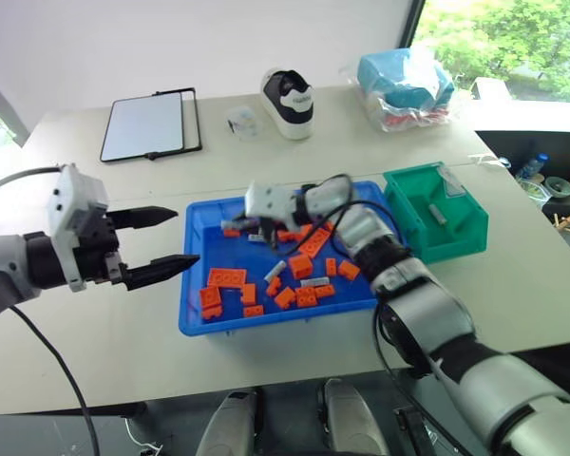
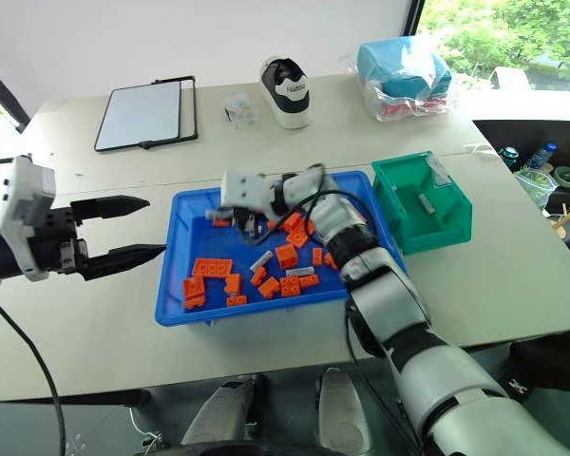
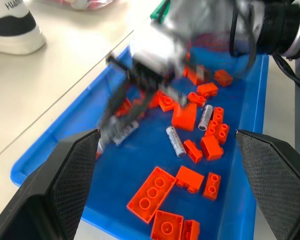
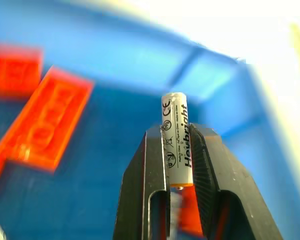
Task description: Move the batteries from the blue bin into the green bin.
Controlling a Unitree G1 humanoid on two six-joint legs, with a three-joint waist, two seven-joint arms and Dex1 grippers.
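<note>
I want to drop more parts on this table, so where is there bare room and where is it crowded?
Bare table lies in front of the blue bin, under the left claw, and between the tablet and the bin. The bin's right half is crowded with bricks and the right claw.

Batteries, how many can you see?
5 batteries: one in the jaws of the right gripper, three loose in the blue bin, one in the green bin. Others may hide under bricks.
</note>
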